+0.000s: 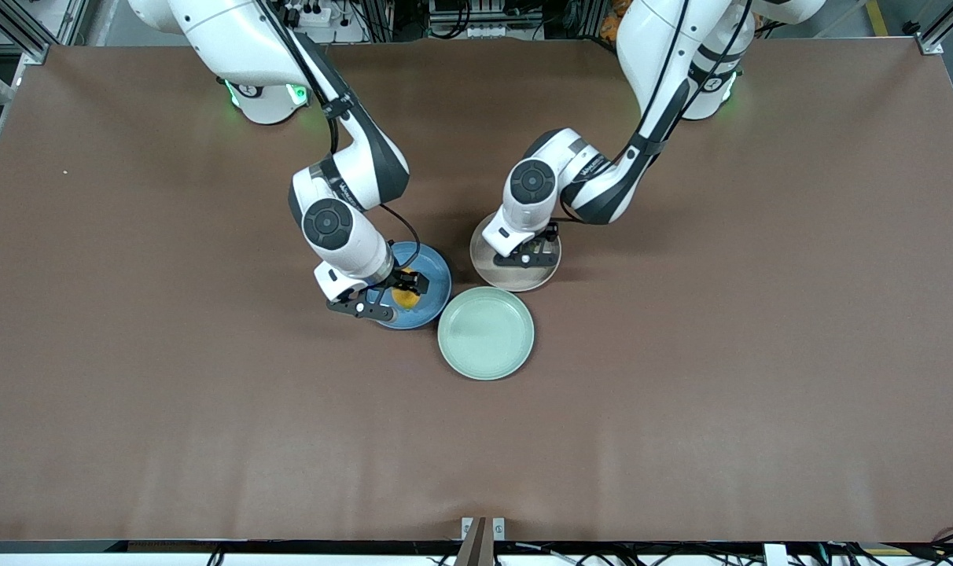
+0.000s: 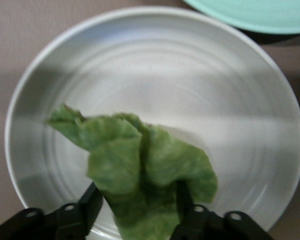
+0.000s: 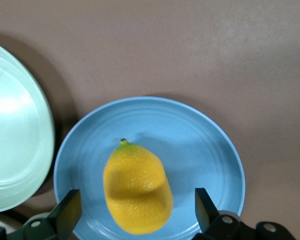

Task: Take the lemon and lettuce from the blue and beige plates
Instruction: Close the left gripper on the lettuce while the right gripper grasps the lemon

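On the blue plate, lemon lies stem-end toward table edge

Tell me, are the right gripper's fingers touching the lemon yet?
Apart. In the right wrist view the right gripper is open, and blue plate shows between each finger and the lemon.

White arms with dark grey joints, black cables, black fingers (green base lights)
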You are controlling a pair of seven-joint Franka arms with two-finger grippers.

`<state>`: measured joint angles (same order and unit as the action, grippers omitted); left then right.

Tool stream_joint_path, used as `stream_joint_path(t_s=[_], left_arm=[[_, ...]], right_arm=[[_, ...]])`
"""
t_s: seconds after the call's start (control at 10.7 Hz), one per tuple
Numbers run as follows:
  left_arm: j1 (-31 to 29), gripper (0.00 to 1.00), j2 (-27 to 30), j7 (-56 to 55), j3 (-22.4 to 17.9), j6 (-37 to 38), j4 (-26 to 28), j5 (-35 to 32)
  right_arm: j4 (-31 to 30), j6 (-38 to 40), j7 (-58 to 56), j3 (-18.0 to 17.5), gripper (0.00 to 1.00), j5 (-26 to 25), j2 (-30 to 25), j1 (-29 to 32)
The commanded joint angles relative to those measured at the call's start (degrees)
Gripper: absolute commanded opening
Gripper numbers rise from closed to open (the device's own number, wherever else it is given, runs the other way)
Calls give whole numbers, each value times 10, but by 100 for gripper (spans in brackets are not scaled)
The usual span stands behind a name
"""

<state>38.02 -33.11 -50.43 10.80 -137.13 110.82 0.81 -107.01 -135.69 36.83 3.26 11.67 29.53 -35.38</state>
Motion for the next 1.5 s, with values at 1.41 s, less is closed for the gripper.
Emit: stream_joint_path(t_s=[1.41], left_arm=[[-105, 0, 96, 18, -8, 127, -91, -36]], right_arm=[[-15, -81, 24, 6, 72, 5, 63, -45]])
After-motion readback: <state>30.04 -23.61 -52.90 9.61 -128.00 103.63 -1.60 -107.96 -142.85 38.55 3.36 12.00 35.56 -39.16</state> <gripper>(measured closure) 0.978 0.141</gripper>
